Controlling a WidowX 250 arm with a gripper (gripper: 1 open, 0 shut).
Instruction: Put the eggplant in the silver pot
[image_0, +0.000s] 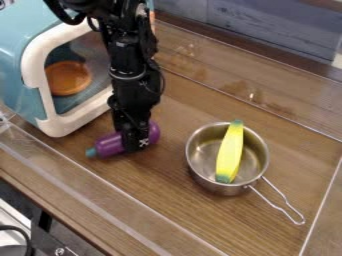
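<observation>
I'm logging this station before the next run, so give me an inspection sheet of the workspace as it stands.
Surface: brown wood-grain tabletop, with a clear raised edge along the front.
Job's things: eggplant lies on its side on the table, left of the silver pot; not in the pot yet.
Clutter: yellow banana-like toy rests inside the pot; teal-and-cream toy microwave stands at left, an orange round item inside.
Grippers: pincer points straight down onto the eggplant, shut on it.
Cables: dark cable loops behind the upper arm.
Surroundings: blue-grey wall panel behind the table.
</observation>
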